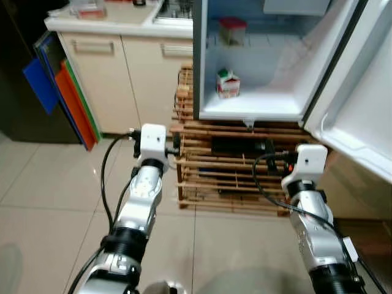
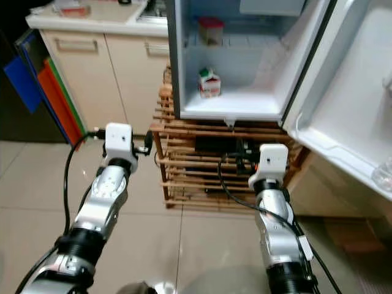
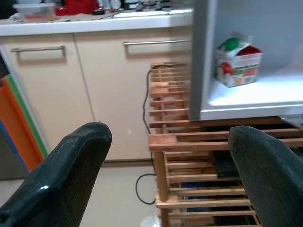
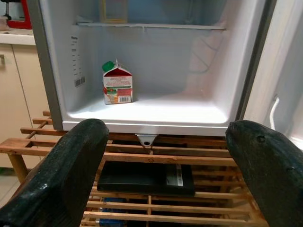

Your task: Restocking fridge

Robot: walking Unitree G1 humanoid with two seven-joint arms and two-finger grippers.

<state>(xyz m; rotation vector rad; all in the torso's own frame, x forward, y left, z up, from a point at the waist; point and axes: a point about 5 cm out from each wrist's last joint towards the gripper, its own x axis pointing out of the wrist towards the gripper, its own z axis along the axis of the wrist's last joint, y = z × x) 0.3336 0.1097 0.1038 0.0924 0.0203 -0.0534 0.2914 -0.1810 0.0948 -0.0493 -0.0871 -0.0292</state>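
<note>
Both claws, left claw point(image 3: 165, 179) and right claw point(image 4: 161, 175), gape wide and empty. Juice carton point(image 1: 228, 83) stands upright, upper centre of frame, on the fridge point(image 1: 257, 113) floor; judged light, crushable; grip its flat sides

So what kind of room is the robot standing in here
Most likely a home kitchen: an open small fridge holding a juice carton stands on a wooden slatted rack, beside cream base cabinets under a countertop, on a tiled floor.
</note>
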